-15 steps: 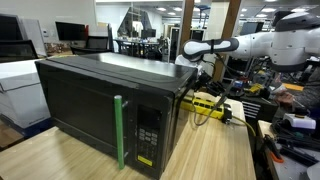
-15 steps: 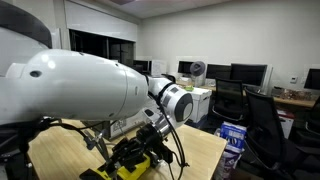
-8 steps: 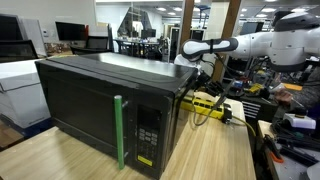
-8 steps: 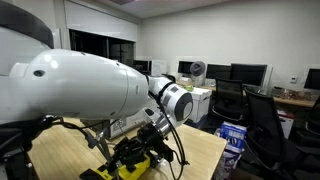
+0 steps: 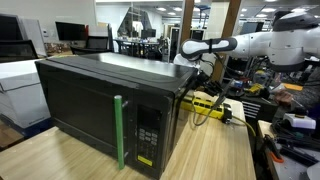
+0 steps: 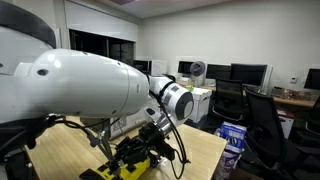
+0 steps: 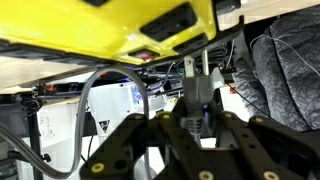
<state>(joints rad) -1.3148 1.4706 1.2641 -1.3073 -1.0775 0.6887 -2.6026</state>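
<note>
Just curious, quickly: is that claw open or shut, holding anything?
Gripper: partly closed, close to the yellow-and-black device; it grips a small grey object.

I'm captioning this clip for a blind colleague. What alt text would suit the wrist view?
The gripper, fingers partly closed, reaches up from the bottom edge toward a yellow and black device that spans the top of the frame. A strip of light wooden tabletop shows at the left with a looping grey cable, and dark quilted fabric fills the right side.

yellow device [image 7: 100, 30] blurry, partly beyond top edge
</note>
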